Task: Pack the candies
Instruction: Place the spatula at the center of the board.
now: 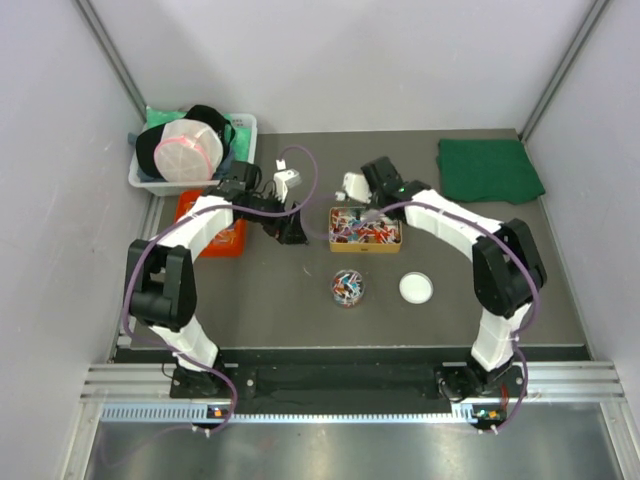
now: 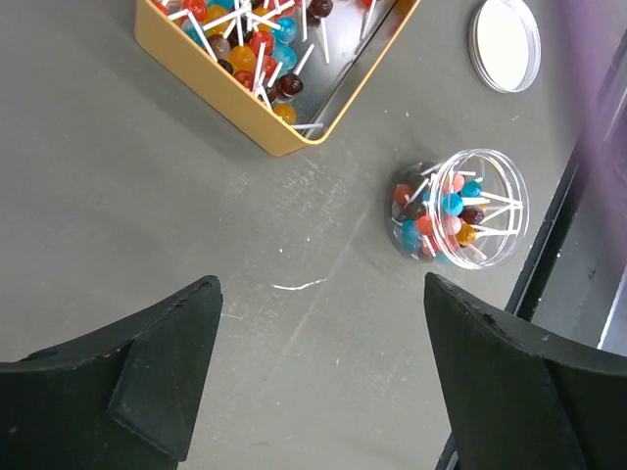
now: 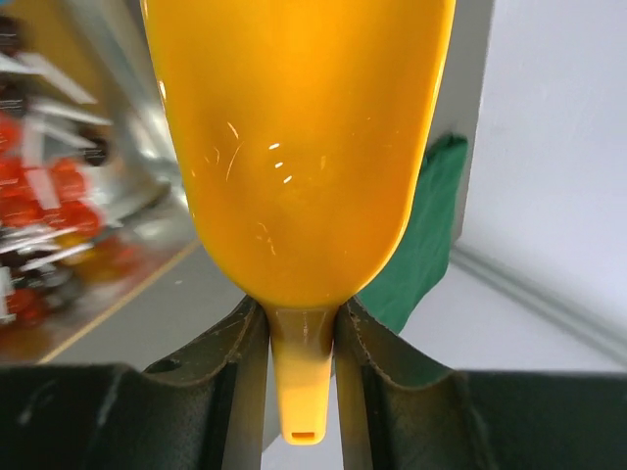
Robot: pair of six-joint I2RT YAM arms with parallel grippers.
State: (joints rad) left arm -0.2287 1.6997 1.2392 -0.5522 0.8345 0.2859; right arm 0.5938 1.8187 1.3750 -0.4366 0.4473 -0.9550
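The candies are small round sweets on white sticks in red, blue, orange and brown. Many lie in a yellow tin (image 1: 366,245), also in the left wrist view (image 2: 196,78). More fill a clear round jar (image 1: 348,287) (image 2: 460,211) in front of the tin. My left gripper (image 1: 290,235) (image 2: 318,392) is open and empty, over bare table left of the tin. My right gripper (image 1: 375,210) (image 3: 304,382) is shut on the handle of the orange scoop (image 3: 294,147) above the tin. Blurred candies (image 3: 39,196) show to the scoop's left.
The jar's white lid (image 1: 417,288) (image 2: 505,44) lies right of the jar. A green cloth (image 1: 488,168) (image 3: 421,245) lies at the back right. A white bin (image 1: 240,125) with caps stands back left, an orange flat item (image 1: 225,240) beneath the left arm.
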